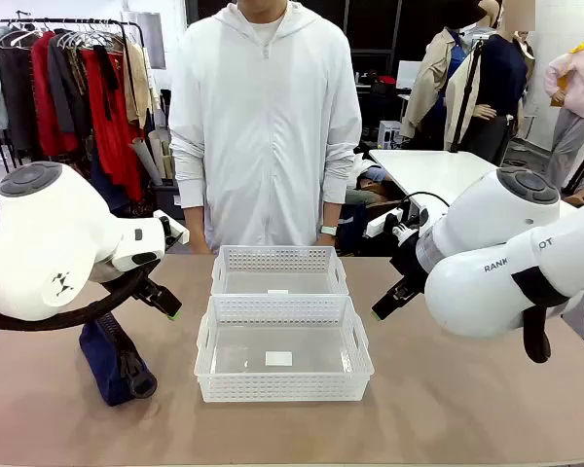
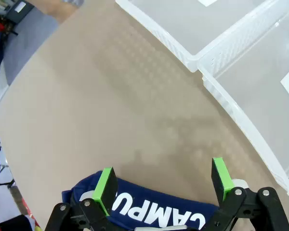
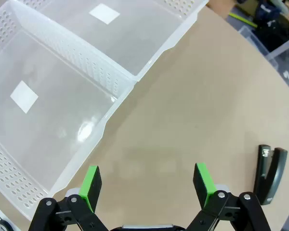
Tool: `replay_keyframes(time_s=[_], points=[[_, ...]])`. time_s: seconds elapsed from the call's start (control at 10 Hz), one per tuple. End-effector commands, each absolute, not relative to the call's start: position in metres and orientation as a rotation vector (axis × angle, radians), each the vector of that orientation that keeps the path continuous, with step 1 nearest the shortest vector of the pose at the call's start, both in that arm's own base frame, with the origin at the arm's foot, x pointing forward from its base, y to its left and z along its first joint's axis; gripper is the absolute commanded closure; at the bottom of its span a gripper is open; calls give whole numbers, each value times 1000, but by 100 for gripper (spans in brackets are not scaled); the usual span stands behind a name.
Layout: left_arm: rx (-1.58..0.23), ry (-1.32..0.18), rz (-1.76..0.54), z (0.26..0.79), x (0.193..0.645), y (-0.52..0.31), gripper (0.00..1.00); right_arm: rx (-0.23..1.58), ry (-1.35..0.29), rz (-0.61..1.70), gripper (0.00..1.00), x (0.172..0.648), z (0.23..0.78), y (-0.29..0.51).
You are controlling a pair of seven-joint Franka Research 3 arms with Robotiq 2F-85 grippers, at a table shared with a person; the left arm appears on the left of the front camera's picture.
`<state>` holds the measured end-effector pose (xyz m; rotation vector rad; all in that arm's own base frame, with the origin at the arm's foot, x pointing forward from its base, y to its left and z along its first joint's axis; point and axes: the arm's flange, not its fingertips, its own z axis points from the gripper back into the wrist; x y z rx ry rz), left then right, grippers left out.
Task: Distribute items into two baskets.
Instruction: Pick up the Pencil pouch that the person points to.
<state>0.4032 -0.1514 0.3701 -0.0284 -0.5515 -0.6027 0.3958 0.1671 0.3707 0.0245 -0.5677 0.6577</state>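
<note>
Two white lattice baskets stand end to end at the table's middle, the near one (image 1: 282, 385) in front of the far one (image 1: 277, 259), both with nothing in them. The navy pouch (image 1: 112, 358) lies left of the near basket. My left gripper (image 1: 171, 307) hovers open just above and right of it. In the left wrist view the pouch (image 2: 149, 209) with its white "CAMPUS" print lies under my open left gripper (image 2: 164, 179). My right gripper (image 1: 383, 307) hangs open right of the baskets. A black stapler (image 3: 269, 173) lies on the table to the right of my right gripper (image 3: 147, 180).
A person in a white hooded top (image 1: 265, 126) stands at the far edge behind the baskets, arms down. Bare table (image 1: 467, 409) lies in front of and to both sides of the baskets. The basket rims (image 2: 231, 110) (image 3: 103, 122) run close beside each gripper.
</note>
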Motion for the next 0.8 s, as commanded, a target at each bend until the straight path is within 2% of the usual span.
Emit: replay_keyframes(time_s=[0.0,0.7], points=[[-28,-552,-603,370,403,-151,0,25,-568,658,0,396,371,167],[-28,-552,-603,370,403,-151,0,25,-568,658,0,396,371,167]])
